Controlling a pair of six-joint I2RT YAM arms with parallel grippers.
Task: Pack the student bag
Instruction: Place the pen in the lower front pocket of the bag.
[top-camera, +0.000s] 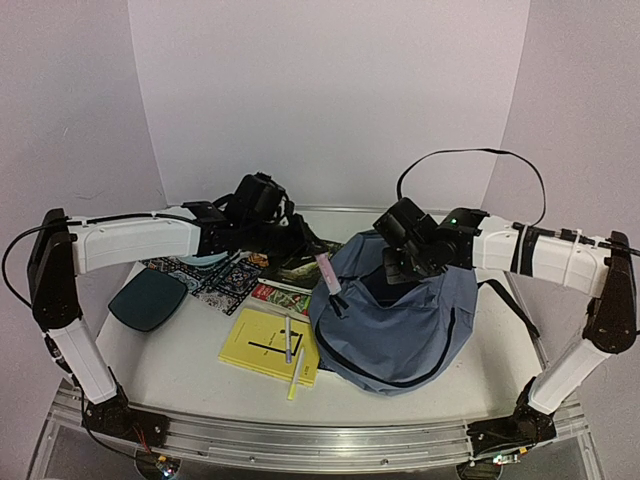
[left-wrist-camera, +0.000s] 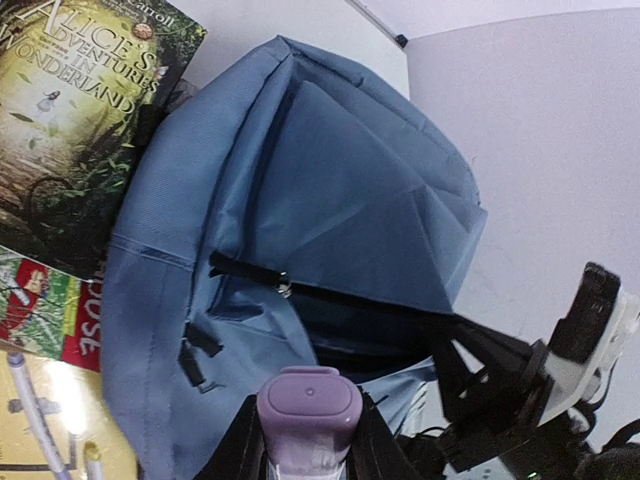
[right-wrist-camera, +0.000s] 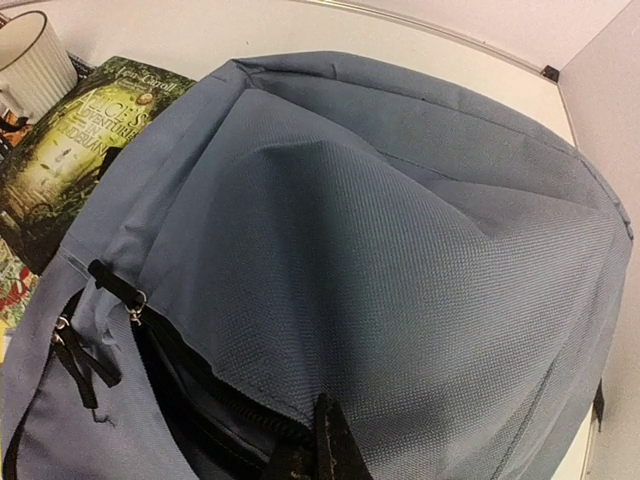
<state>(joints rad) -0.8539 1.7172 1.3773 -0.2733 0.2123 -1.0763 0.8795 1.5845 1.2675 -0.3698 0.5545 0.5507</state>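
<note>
the student bag (top-camera: 400, 325) lies centre-right on the table (top-camera: 190, 385), its main zip open. the rim of the opening appears to be pinched and lifted by the right gripper (right-wrist-camera: 325, 450). a lilac marker (left-wrist-camera: 308, 405) is clamped in the left gripper (left-wrist-camera: 310, 455) just beside the opening, not yet inside. a yellow notebook (top-camera: 262, 345), pens (top-camera: 287, 340), a storybook (left-wrist-camera: 70, 120) and a red book (top-camera: 282, 295) lie outside the bag, so packing is judged barely begun.
</note>
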